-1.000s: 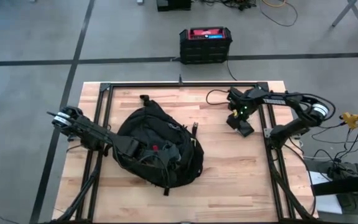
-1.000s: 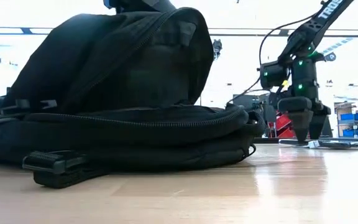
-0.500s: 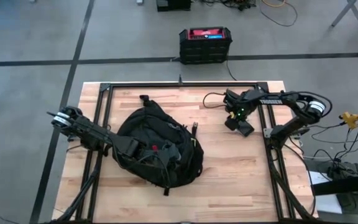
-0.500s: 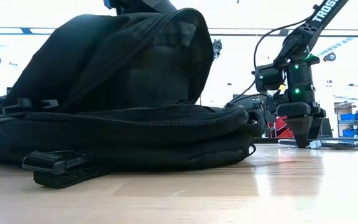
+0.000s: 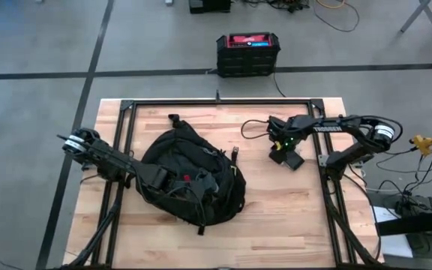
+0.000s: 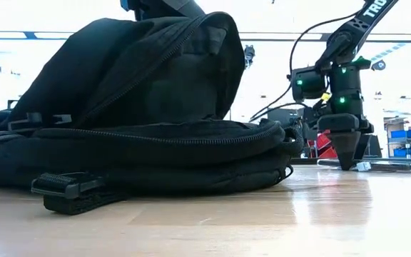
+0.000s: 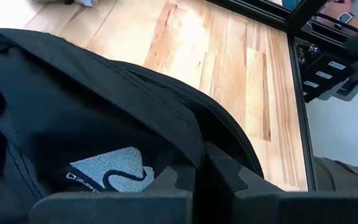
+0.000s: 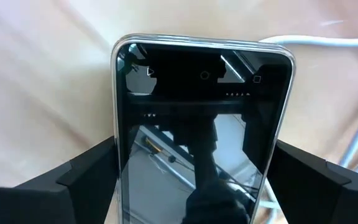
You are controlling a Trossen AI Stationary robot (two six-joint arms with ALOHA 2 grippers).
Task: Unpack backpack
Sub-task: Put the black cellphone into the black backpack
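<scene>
1. Backpack (image 5: 190, 180) first: it lies flat on the left-centre of the wooden table (image 5: 291, 217), rounded top toward the far edge, straps and buckled webbing trailing off the near side; from table height it reads as a low, slumped mound with a zip line running round its side.

2. Left gripper (image 5: 156, 178) is at the bag's left flank; in its own wrist view the two fingers are pressed close with a fold of black fabric pinched between them, right beside the white logo (image 7: 107, 174); so it is clamped on the backpack.

3. Right gripper (image 5: 285, 151) hangs low over the table's right part, well apart from the bag; its fingers stand spread on either side of a phone (image 8: 201, 130) lying flat on the wood, and I judge they are pressing its edges.

4. Handling, as I judge it: the bag is soft and will sag and fold rather than lift as one piece; it looks bulky and could drag; pinch a seam, a strap or a zip tab, not a loose panel, since slack fabric will only bunch.

5. Phone, by contrast, looks stiff, smooth and breakable; you should take it across its narrow edges, low and level; the glass face would slip.

6. Mind the white cable (image 8: 334, 42) lying beside the phone.
</scene>
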